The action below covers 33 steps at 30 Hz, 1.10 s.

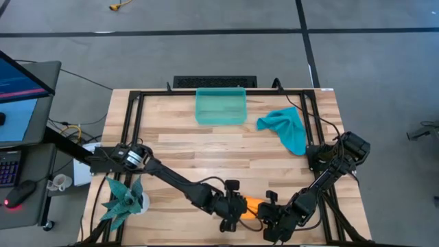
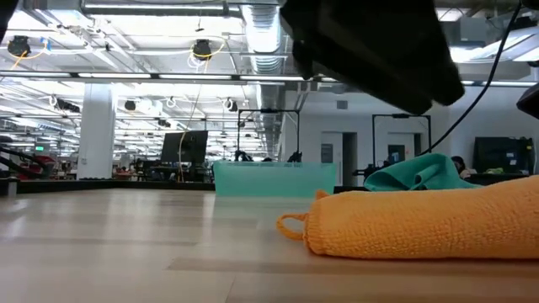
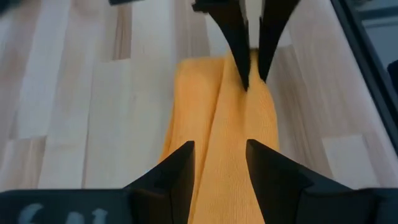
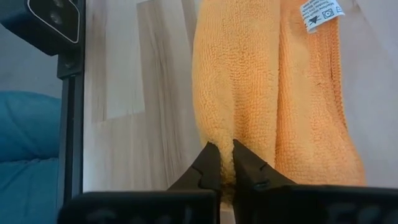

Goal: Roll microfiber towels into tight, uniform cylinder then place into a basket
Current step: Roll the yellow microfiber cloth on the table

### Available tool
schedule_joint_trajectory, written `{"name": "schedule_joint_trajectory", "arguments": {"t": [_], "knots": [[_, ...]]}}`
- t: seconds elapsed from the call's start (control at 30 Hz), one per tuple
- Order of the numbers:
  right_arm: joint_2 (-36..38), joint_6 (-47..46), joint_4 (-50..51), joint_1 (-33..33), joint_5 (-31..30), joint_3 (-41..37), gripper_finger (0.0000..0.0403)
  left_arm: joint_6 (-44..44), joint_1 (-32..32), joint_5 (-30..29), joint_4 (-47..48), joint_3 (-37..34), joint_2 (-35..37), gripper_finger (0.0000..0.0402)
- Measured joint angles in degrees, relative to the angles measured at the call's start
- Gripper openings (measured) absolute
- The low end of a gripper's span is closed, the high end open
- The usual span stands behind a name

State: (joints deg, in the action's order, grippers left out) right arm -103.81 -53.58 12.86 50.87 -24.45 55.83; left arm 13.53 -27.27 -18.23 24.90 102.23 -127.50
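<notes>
Basket (image 1: 220, 107): holds nothing (far table edge).
Teal towel (image 1: 286, 127): crumpled beside basket.
Left gripper (image 1: 235, 207): parted, above orange towel (image 1: 252, 204).
Right gripper (image 1: 269, 213): pinched on orange towel's end.

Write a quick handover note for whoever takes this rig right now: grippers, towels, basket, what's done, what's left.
Right gripper: shut on one end of the orange towel, at the table's near edge.
Left gripper: open, fingers above the orange towel.
Orange towel: folded into a long strip or loose roll, not tight.
Teal towel: crumpled at the far right, untouched.
Basket: far centre, empty.
Done: orange towel partly shaped.
Left: finish rolling it, basket it, then roll and basket the teal one.
</notes>
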Motion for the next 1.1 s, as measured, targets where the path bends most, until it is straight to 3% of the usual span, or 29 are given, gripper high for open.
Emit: {"name": "schedule_joint_trajectory", "arguments": {"t": [0.17, 0.3, 1.1], "knots": [[0.0, 0.0, 0.0, 0.0, 0.2, 0.0, 0.0023, 0.4, 0.3, 4.3, -7.9, -4.8, -0.1, 0.0138], [0.0, 0.0, 0.0, 0.0, 0.2, 0.0, 0.0028, 1.3, 0.2, 4.5, -12.2, -8.2, -0.2, 0.0138], [0.0, 0.0, 0.2, 0.0, 0.5, 0.0, 0.0027, 5.4, 0.4, 7.4, -12.3, -8.4, -2.9, 0.0138]]}}
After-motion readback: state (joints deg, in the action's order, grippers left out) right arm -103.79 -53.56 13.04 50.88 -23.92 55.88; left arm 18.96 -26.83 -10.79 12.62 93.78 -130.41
